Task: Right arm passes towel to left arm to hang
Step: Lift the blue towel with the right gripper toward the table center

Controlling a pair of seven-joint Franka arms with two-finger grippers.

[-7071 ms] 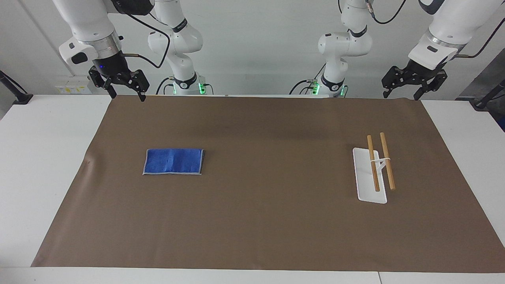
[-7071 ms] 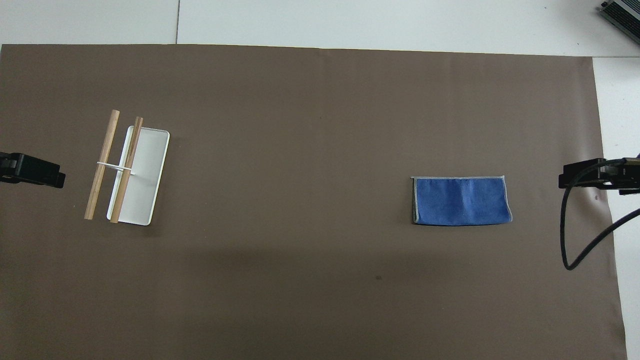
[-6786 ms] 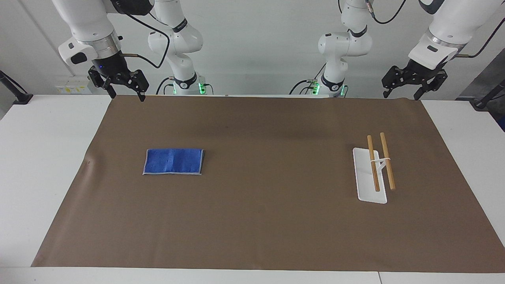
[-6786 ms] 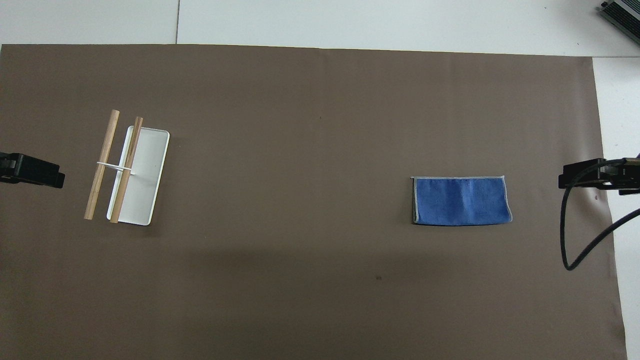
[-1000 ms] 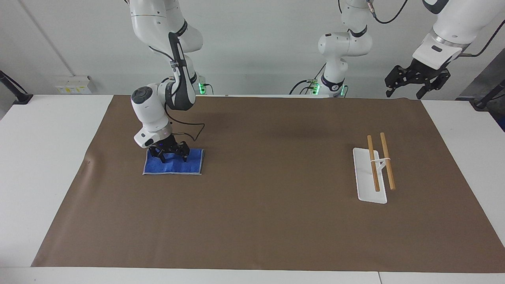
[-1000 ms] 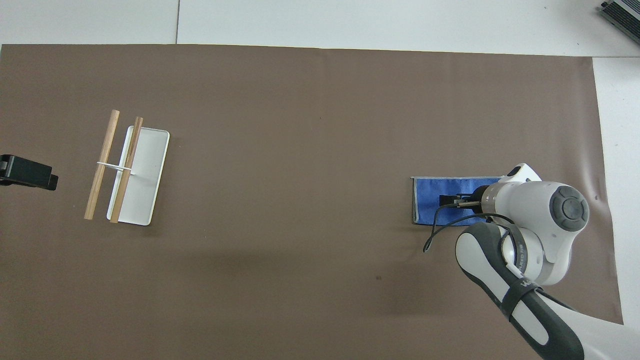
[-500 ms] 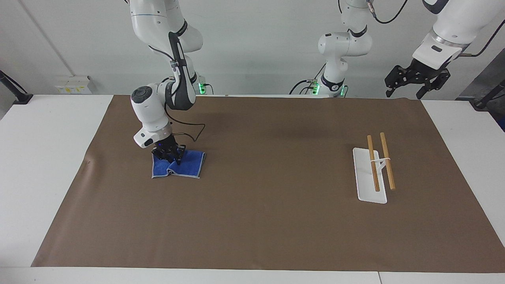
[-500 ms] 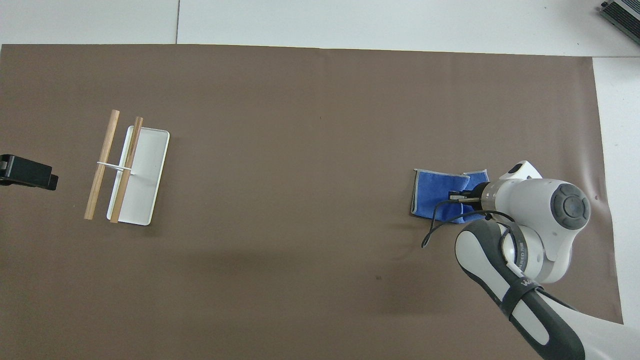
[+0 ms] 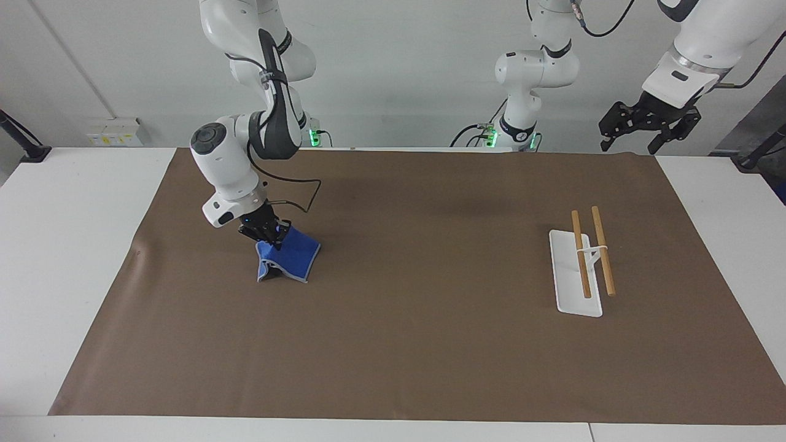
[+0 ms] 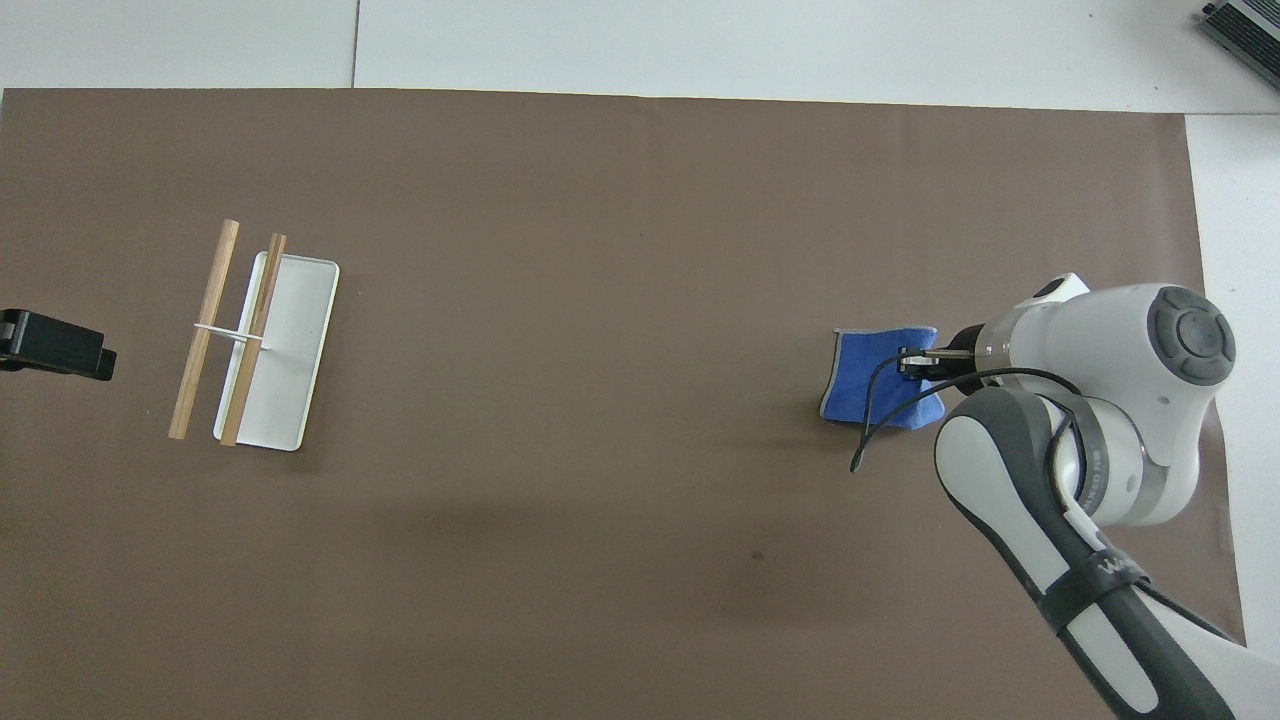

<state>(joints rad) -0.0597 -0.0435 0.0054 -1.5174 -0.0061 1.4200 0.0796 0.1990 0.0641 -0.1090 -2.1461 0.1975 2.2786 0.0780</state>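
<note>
The blue towel point(image 9: 288, 261) point(image 10: 878, 385) hangs bunched from my right gripper point(image 9: 268, 236) point(image 10: 915, 365), which is shut on its upper edge. The towel's lower folds still touch the brown mat point(image 9: 393, 344) toward the right arm's end of the table. My left gripper point(image 9: 648, 123) waits open in the air over the mat at the left arm's end; only its tip point(image 10: 55, 345) shows in the overhead view.
A white rack base point(image 9: 574, 288) point(image 10: 290, 350) with two wooden bars point(image 9: 602, 248) point(image 10: 205, 330) stands on the mat toward the left arm's end. The right arm's black cable point(image 9: 301, 199) loops beside the towel.
My right gripper has come down and shut on the towel, drawing the flat cloth up into a bunch. The left arm has not moved.
</note>
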